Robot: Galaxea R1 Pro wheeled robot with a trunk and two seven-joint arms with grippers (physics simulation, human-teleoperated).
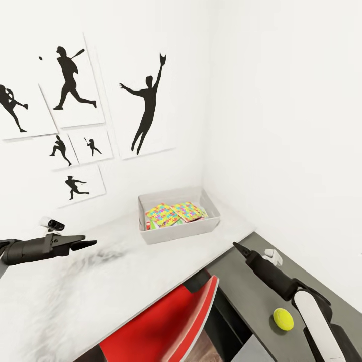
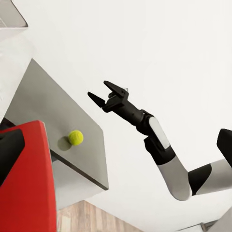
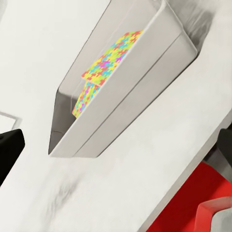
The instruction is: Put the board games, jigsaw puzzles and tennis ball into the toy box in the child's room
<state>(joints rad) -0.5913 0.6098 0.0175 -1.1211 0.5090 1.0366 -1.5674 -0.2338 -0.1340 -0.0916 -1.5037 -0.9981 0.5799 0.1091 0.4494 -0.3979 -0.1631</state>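
The right gripper (image 1: 236,246), jaws apart and empty, hangs over the dark lower section of the table (image 1: 251,301) — with the tennis ball (image 1: 283,319) at its five o'clock — so fetching that ball looks next, then the toy box (image 1: 176,231), holding both jigsaw puzzles (image 1: 173,213), at eleven o'clock.

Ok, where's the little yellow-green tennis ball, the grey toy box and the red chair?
yellow-green tennis ball (image 1: 283,319): head view, middle of the ball.
shallow light grey toy box (image 1: 181,232): head view, its front wall.
red chair (image 1: 161,322): head view, its curved back.
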